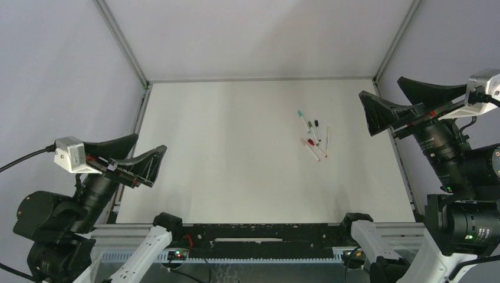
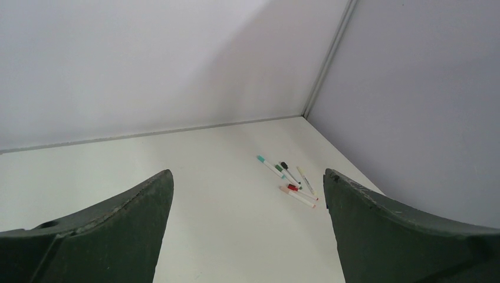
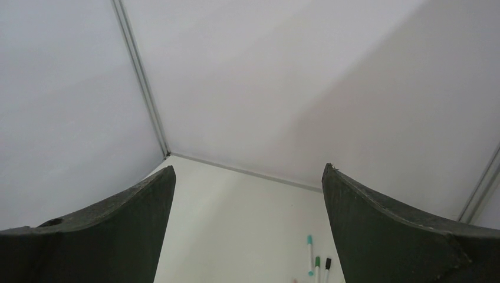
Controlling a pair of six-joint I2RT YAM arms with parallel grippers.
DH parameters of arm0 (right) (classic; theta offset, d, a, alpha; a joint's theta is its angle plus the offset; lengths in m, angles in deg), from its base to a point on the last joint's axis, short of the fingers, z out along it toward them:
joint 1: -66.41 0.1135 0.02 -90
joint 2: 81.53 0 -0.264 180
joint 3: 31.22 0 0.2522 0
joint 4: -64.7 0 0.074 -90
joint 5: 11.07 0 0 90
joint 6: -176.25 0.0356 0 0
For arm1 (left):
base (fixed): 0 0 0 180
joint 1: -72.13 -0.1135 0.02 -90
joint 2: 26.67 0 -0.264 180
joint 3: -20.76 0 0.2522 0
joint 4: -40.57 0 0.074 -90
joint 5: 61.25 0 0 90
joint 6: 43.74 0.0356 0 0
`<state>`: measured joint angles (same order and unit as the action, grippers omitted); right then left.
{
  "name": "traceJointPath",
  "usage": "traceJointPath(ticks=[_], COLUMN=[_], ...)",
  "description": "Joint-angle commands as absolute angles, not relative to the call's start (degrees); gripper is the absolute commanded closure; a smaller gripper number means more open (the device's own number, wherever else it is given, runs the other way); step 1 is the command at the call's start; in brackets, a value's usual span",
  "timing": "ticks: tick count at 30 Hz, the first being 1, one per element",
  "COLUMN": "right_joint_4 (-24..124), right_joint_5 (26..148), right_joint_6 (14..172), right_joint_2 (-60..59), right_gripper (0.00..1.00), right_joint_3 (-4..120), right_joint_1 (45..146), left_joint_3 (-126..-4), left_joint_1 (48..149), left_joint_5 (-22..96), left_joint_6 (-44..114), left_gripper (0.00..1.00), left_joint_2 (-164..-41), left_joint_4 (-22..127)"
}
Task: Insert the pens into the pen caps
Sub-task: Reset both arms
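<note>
Several thin white pens lie in a loose bunch on the white table, right of centre. Each has a short coloured cap sitting on one end: a teal cap (image 1: 299, 112), a black cap (image 1: 316, 123), a red cap (image 1: 310, 142). The left wrist view shows the same bunch ahead, with the teal pen (image 2: 270, 166) and red cap (image 2: 292, 187). In the right wrist view only the teal pen (image 3: 309, 256) and two cap ends show at the bottom edge. My left gripper (image 1: 151, 142) hangs open at the near left, far from the pens. My right gripper (image 1: 381, 87) is open above the table's right edge.
Grey enclosure walls with metal corner posts (image 1: 121, 41) surround the table on three sides. The two arm bases and a black rail (image 1: 259, 233) run along the near edge.
</note>
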<state>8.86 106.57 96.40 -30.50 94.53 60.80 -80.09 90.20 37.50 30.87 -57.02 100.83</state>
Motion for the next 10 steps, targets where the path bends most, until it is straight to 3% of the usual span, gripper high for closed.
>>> traceJointPath(ticks=[1,10], right_joint_4=[8.0,8.8], right_joint_5=[107.3,106.4], right_joint_6=[98.0,96.0], right_joint_2=[-31.2,-34.0], right_gripper=[0.0,0.0], right_joint_3=[95.5,89.1], right_joint_1=[59.9,59.6], left_joint_3=[-80.0,-74.7], left_joint_1=[89.8,89.8], left_joint_5=[38.8,38.2], left_joint_6=[31.9,31.9], left_gripper=[0.0,0.0], left_joint_2=[-56.1,-53.5], left_joint_4=[100.8,99.8])
